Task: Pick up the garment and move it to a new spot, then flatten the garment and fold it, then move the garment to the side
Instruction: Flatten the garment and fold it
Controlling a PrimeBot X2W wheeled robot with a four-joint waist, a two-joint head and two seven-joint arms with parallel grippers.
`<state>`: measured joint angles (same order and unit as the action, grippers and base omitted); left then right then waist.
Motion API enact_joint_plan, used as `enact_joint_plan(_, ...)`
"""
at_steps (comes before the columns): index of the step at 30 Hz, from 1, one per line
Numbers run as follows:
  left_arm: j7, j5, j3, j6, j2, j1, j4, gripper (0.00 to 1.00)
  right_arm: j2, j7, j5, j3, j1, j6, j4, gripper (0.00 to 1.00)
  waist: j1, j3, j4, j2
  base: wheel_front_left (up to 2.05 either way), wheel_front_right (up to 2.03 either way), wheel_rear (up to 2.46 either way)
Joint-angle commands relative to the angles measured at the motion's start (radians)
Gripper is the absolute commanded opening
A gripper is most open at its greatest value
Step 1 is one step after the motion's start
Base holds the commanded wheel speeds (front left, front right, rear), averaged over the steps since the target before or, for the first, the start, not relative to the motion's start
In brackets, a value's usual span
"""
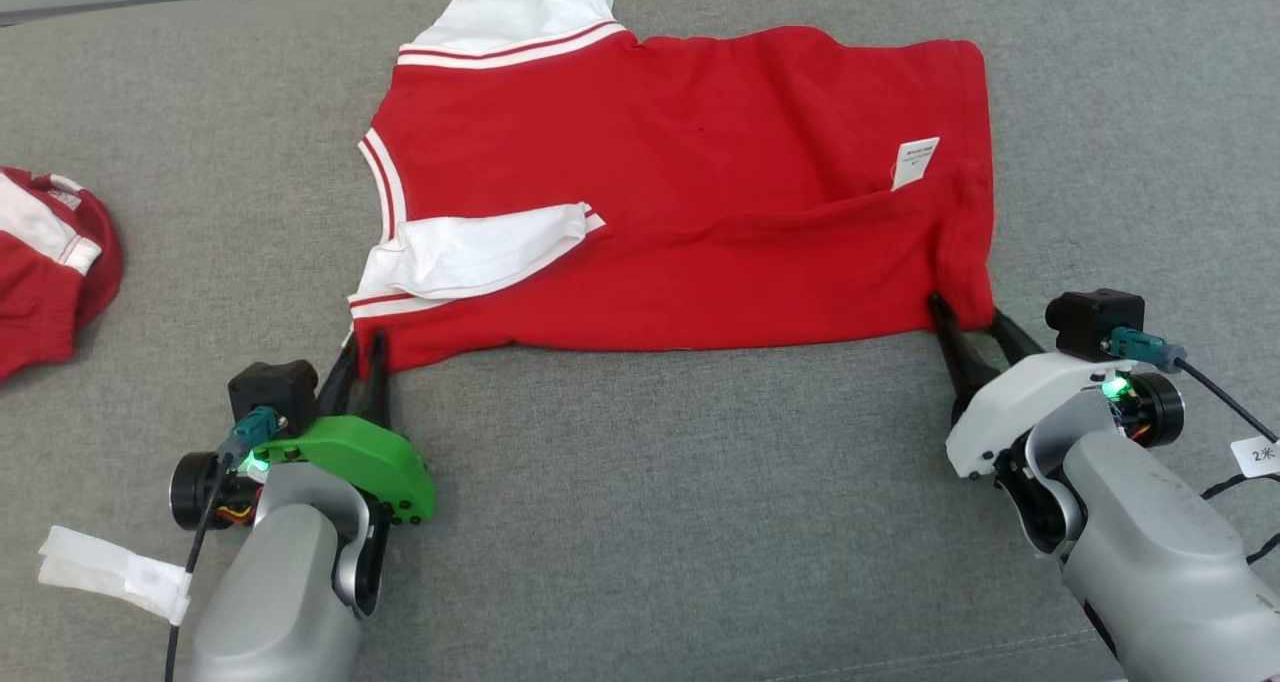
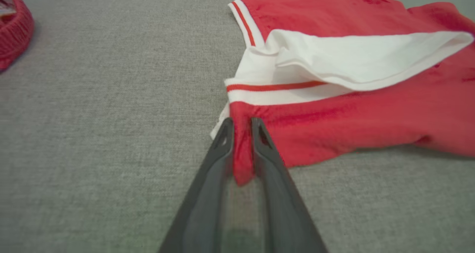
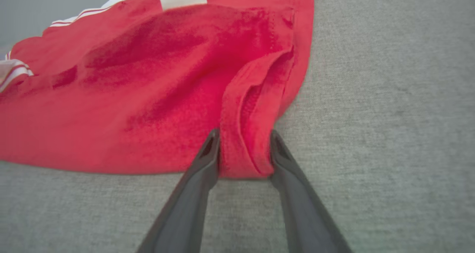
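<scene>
The garment [image 1: 680, 182] is a red top with white, red-striped sleeves, spread flat on the grey fabric surface [image 1: 700, 482]. My left gripper [image 1: 362, 347] sits at its near left corner, just below the white sleeve band. In the left wrist view that gripper [image 2: 243, 125] is closing on a pinch of the red hem [image 2: 352, 108]. My right gripper [image 1: 965, 312] is at the near right corner. In the right wrist view its fingers [image 3: 245, 134] straddle a bunched fold of the red hem [image 3: 148, 78], jaws apart with cloth between them.
A second red and white garment [image 1: 40, 262] lies bunched at the far left edge, and it shows in the left wrist view [image 2: 13, 26] too. A white label [image 1: 915, 162] sticks out near the garment's right side. A white strip [image 1: 110, 572] lies by my left forearm.
</scene>
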<state>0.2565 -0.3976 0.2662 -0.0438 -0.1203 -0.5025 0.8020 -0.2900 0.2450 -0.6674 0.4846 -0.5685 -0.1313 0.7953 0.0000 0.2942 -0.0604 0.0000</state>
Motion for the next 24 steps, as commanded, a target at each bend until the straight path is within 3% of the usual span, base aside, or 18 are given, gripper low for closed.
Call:
enact_joint_plan(1, 0.003, -0.013, -0.008, -0.006, 0.001, 0.003, 0.009, 0.0, 0.004, 0.008, -0.011, 0.004, 0.002, 0.001, 0.007, 0.0, 0.0, -0.014, 0.002, 0.0, 0.0, 0.0, 0.0)
enact_joint_plan(5, 0.01, -0.024, -0.036, -0.008, -0.005, 0.052, -0.008, 0.0, -0.001, 0.02, -0.044, -0.002, 0.053, 0.001, -0.015, 0.0, 0.0, -0.063, 0.012, 0.0, 0.0, 0.0, 0.0)
enact_joint_plan(16, 0.009, -0.008, -0.128, 0.042, 0.001, 0.366, -0.293, 0.0, -0.062, 0.02, -0.031, -0.022, 0.298, 0.001, -0.245, 0.0, 0.0, -0.18, 0.051, 0.0, 0.0, 0.0, 0.0)
enact_joint_plan(24, -0.018, -0.001, -0.1, 0.086, 0.019, 0.535, -0.446, 0.0, -0.081, 0.005, -0.024, -0.09, 0.473, 0.001, -0.353, 0.0, 0.0, -0.208, 0.079, 0.0, 0.0, 0.0, 0.0)
